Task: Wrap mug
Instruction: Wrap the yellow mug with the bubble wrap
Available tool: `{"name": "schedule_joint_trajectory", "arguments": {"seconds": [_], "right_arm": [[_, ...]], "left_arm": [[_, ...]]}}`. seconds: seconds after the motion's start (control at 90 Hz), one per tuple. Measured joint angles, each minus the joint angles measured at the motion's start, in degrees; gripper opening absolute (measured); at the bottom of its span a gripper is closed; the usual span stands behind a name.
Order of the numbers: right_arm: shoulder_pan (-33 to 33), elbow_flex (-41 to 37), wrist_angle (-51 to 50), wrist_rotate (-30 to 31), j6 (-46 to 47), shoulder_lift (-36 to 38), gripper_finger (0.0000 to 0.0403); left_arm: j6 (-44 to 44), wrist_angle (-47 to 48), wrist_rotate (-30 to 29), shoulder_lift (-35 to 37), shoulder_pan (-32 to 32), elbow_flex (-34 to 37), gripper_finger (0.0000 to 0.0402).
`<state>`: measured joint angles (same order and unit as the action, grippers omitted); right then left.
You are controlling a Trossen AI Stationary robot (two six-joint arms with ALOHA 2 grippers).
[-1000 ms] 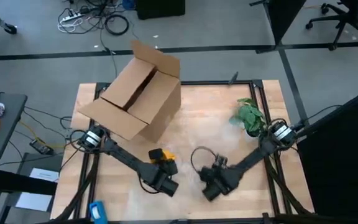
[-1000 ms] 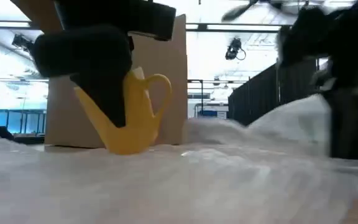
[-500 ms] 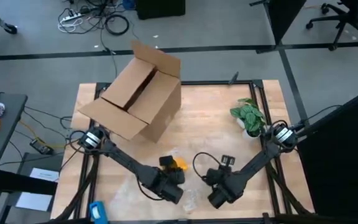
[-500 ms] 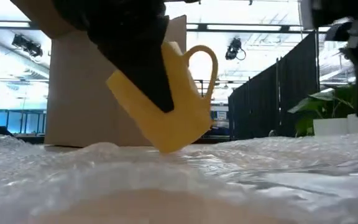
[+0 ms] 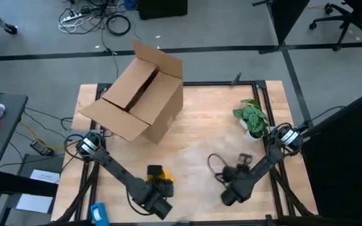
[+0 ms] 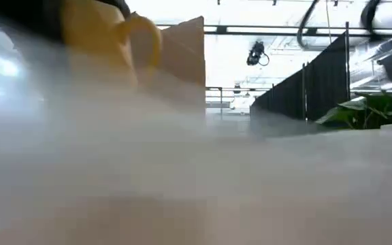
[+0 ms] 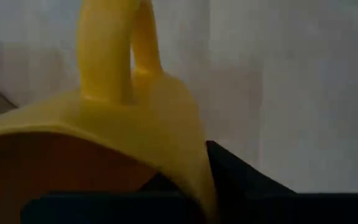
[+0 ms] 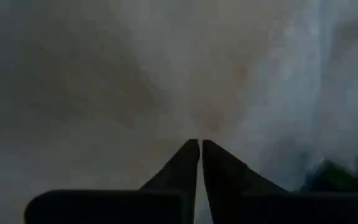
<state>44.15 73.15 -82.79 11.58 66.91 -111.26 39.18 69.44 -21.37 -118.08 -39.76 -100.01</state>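
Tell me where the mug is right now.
In the high view the mug sits near the table's front edge on the left side, held by the left gripper, in front of the cardboard box.

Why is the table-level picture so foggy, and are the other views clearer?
In the low view a clear plastic sheet hangs close before the lens, so only the mug, the cardboard box and the plant show above the haze. The high view is sharp. In the left wrist view the mug is near and soft. The right wrist view shows only pale blur and a dark green bit of the plant past the fingers.

Cardboard box (image 5: 140, 94) blocks far-left; potted plant (image 5: 251, 118) far-right; centre clear.
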Motion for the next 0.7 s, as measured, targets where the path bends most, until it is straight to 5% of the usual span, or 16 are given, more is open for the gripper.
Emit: {"name": "schedule_joint_trajectory", "arguments": {"seconds": [0.078, 0.389, 0.6, 0.7], "right_arm": [[-0.01, -0.33, -1.66, 1.91, 1.46, 0.83, 0.0001], [-1.2, -0.12, 17.98, 8.14, -5.53, 3.08, 0.0], [-1.62, 1.92, 21.27, 6.8, -10.04, 3.3, 0.0], [-2.73, 3.08, 22.66, 11.55, -12.31, 3.32, 0.0]], "left_arm": [[0.16, -3.79, -1.35, 0.0, -0.66, 1.26, 0.0016], [-1.68, -10.86, -9.77, -0.44, 1.81, 7.87, 0.0016], [-6.65, -10.44, -0.04, -0.24, 3.02, 8.88, 0.0017], [-10.92, -9.71, 2.08, -0.37, 3.0, 6.34, 0.0017]]}}
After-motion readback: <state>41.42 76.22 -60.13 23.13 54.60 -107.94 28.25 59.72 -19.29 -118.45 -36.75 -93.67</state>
